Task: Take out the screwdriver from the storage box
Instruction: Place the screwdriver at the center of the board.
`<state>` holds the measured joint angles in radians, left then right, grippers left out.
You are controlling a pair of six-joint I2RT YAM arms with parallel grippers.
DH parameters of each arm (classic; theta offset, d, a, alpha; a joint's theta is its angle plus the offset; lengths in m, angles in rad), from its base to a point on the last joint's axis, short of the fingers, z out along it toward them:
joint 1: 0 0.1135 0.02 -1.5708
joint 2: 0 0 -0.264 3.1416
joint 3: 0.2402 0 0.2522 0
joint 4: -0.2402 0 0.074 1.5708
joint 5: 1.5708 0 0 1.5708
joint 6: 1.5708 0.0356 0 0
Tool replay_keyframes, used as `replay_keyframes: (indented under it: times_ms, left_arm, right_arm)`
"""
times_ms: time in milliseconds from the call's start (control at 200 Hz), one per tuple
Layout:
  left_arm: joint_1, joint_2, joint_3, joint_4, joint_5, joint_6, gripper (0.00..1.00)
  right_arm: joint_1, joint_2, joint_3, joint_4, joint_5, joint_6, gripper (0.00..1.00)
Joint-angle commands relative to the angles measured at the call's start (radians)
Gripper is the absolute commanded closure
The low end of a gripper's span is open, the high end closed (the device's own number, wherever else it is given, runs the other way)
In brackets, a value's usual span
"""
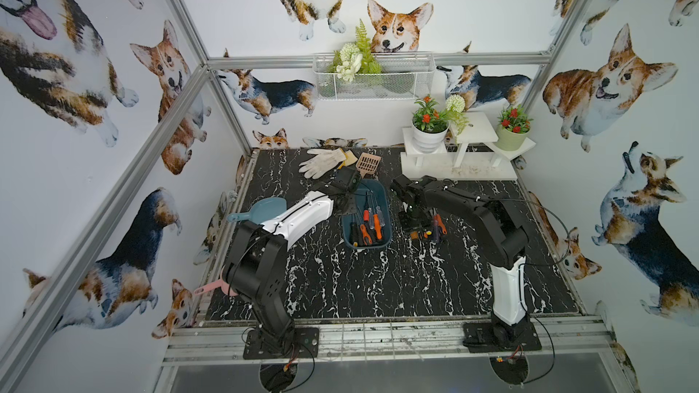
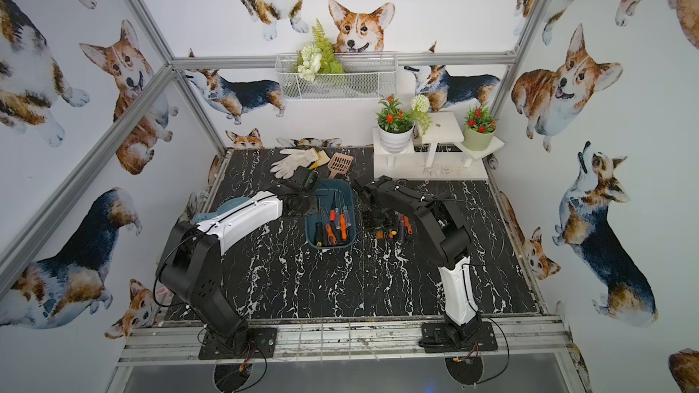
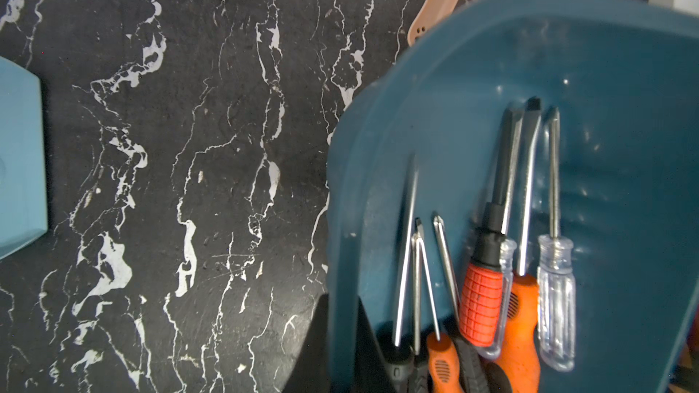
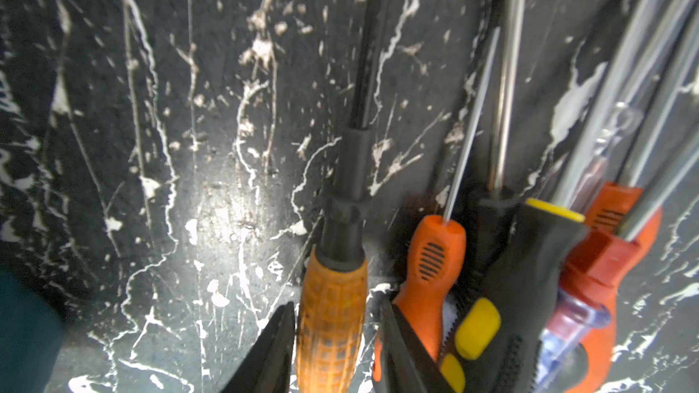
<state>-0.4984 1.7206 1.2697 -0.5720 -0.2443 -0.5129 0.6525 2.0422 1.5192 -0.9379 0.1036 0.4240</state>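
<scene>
Reading this as the set-down step: my right claw [image 4: 334, 306] straddles the screwdriver with the ribbed yellow-orange rubber handle and black shank [image 4: 348, 190]. It lies flat on the black, white-veined marble-look tabletop [image 4: 170, 145], outside the box. Jaws are spread, not pinching. I see a sliver of gap on one side of the handle; the other side looks close to touching.

Just beside it lies a heap of other screwdrivers [image 4: 522, 277]: a small orange one with a slotted grip, a chunky black one with yellow inserts, clear-and-red ones, bare steel shafts fanned out. In a top view that heap [image 1: 437, 225] sits on the table near the box's right side.

My left claw [image 3: 340, 300] is pressed together on the rim of the shallow dark teal-blue plastic storage box [image 3: 605, 107], one finger inside the wall, one outside. In a top view the storage box [image 1: 378, 186] sits mid-table between the arms. It's smooth glossy plastic with rounded corners and a raised lip. Inside are a red grid-textured handle [image 3: 482, 304], a clear fluted handle [image 3: 556, 296], orange handles and thin round steel shafts, roughly parallel, partly stacked.

Next move, my call: lift the right claw straight up so the round handle doesn't roll, swing over the box, take a top-lying handle across its textured part. Hard smooth handles will likely slip. The left should hold the rim so the box doesn't slide.
</scene>
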Motion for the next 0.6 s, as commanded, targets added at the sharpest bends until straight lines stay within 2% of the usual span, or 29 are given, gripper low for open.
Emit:
replay_keyframes:
  times_ms: [0, 345, 596]
  left_arm:
    - [0.0, -0.009, 0.01, 0.021, 0.0, 0.002, 1.0]
    - [0.0, 0.0, 0.016, 0.027, -0.001, -0.004, 1.0]
    - [0.001, -0.006, 0.001, 0.036, 0.002, -0.007, 1.0]
  right_arm:
    - [-0.001, -0.01, 0.007, -0.016, 0.002, 0.001, 0.57]
    - [-0.001, -0.062, 0.026, -0.001, -0.014, 0.006, 0.56]
    - [-0.001, -0.155, 0.052, 0.019, 0.002, 0.015, 0.56]
